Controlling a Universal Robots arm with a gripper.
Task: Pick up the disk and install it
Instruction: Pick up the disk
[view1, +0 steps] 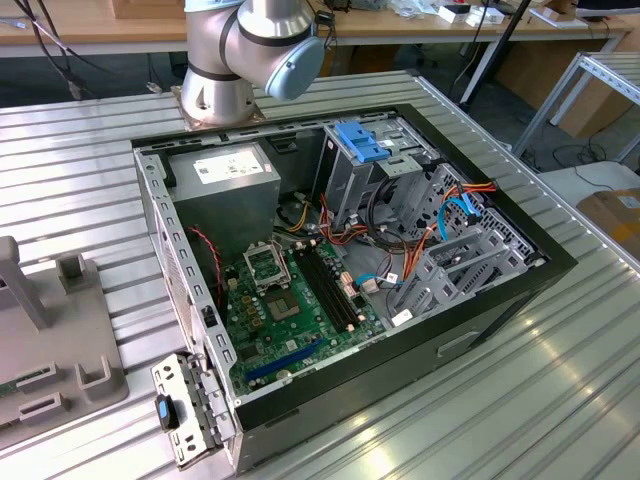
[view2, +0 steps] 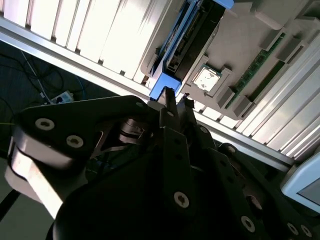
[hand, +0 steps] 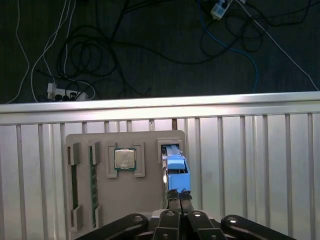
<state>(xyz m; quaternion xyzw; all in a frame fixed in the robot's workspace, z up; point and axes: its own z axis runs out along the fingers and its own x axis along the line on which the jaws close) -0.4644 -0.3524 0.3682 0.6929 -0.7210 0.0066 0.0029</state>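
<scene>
The disk stands on edge in a slot of a grey holder tray, its bright blue carrier rail facing up. In the second wrist view the disk runs away from the fingers, blue end nearest them. My gripper hangs just over that blue end, black fingertips pressed close together. The gripper looks shut in both wrist views. Whether it touches the blue rail I cannot tell.
The tray also holds a processor chip and memory sticks. In the exterior view the tray lies left of the open computer case, which holds a power-supply box and a metal cage with a blue bracket. Beyond the table's edge cables lie on the floor.
</scene>
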